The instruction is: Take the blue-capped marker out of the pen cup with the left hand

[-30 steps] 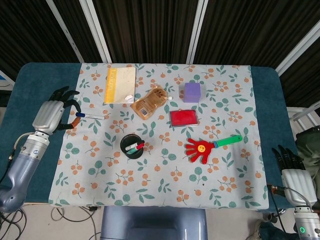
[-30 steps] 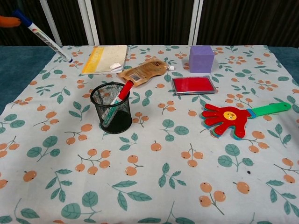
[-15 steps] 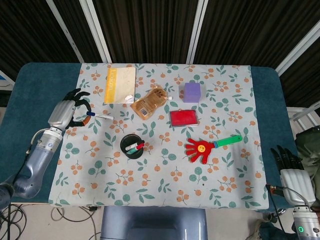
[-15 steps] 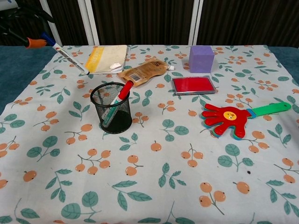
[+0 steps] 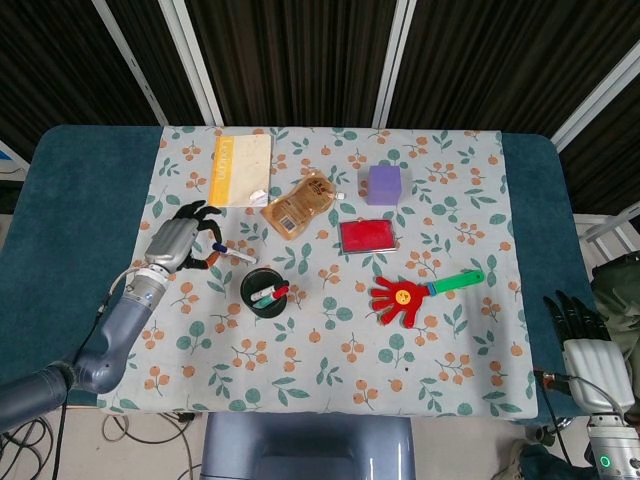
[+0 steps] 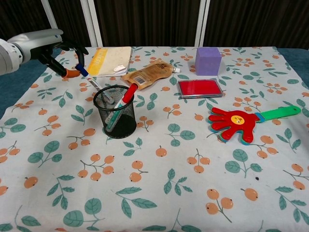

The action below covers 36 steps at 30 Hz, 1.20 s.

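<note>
My left hand [image 5: 180, 243] [image 6: 41, 46] pinches the blue-capped marker [image 5: 232, 252] [image 6: 90, 79] by its cap end, other fingers spread. The white barrel slants down and to the right. Its tip sits just beside the upper-left rim of the black mesh pen cup [image 5: 265, 292] [image 6: 116, 112]; I cannot tell if they touch. Inside the cup stands a red-capped marker [image 5: 272, 294] [image 6: 128, 93]. My right hand [image 5: 585, 345] hangs off the table's lower right corner, fingers straight and apart, holding nothing.
A yellow-edged notebook [image 5: 240, 170] lies at the back left, with a brown snack pouch [image 5: 298, 203] beside it. A purple block [image 5: 384, 184], a red flat case [image 5: 367, 236] and a red hand-shaped clapper [image 5: 410, 292] lie right of the cup.
My left hand has carried the blue-capped marker from the table's left edge rightward and down, ending beside the pen cup. The right hand has barely shifted.
</note>
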{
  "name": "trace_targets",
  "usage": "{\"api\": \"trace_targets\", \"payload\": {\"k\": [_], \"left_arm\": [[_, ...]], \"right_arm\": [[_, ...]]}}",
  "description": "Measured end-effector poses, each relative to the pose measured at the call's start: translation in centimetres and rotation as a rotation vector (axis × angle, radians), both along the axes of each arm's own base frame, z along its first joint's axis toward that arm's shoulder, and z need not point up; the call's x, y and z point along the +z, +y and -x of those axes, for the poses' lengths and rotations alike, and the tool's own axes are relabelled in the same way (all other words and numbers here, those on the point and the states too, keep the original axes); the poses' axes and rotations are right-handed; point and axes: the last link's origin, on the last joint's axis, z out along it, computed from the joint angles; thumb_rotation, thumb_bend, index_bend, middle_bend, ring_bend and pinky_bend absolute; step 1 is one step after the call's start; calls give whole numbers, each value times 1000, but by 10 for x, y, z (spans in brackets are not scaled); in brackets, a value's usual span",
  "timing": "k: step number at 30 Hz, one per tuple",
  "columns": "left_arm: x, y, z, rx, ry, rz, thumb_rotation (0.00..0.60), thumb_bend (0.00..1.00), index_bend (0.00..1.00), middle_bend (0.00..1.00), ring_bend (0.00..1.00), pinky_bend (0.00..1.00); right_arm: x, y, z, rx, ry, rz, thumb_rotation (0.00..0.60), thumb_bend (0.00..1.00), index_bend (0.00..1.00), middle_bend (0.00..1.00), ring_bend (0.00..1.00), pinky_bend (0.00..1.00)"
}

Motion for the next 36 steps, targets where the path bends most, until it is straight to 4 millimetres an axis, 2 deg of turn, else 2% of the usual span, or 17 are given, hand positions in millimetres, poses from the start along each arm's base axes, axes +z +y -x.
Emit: {"api": "trace_targets", "payload": {"k": [2, 6, 8, 11, 16, 22, 25, 28, 32, 36], "left_arm": [[-2, -3, -2, -13, 0, 12, 600, 376, 446, 150, 0, 56], [2, -5, -2, -18, 28, 21, 600, 243, 130, 98, 0, 42], [8, -6, -1, -15, 52, 27, 600, 212, 72, 83, 0, 39], [21, -9, 0, -10, 83, 27, 600, 177, 53, 76, 0, 39], [46, -23, 3, 5, 111, 16, 600, 173, 50, 77, 0, 40], [82, -47, 23, 19, 169, -111, 600, 173, 66, 78, 0, 39], [98, -64, 40, 39, 197, -227, 600, 173, 75, 69, 0, 32], [114, -91, 66, 83, 237, -329, 600, 173, 75, 56, 0, 20], [122, -145, 106, 169, 310, -340, 600, 173, 75, 44, 0, 6], [123, -182, 127, 216, 316, -300, 600, 173, 75, 40, 0, 0]], "right_arm": [[0, 0, 0, -1, 1, -3, 600, 43, 0, 0, 0, 148], [-2, 0, -1, 3, 3, -11, 600, 42, 0, 0, 0, 148], [-3, 0, -2, 5, 3, -13, 600, 42, 0, 0, 0, 148], [-4, -1, -1, 1, 3, -15, 600, 43, 0, 0, 0, 148], [-5, -1, -2, 1, 6, -16, 600, 43, 0, 0, 0, 148], [-5, -1, -2, 0, 8, -15, 600, 43, 0, 0, 0, 148], [-5, -2, -1, 0, 10, -11, 600, 43, 0, 0, 0, 148], [-3, -2, -1, 0, 8, -2, 600, 43, 0, 0, 0, 148], [0, -2, 0, 2, 4, 17, 600, 43, 0, 0, 0, 148], [2, -1, 0, 1, 3, 17, 600, 42, 0, 0, 0, 147]]}}
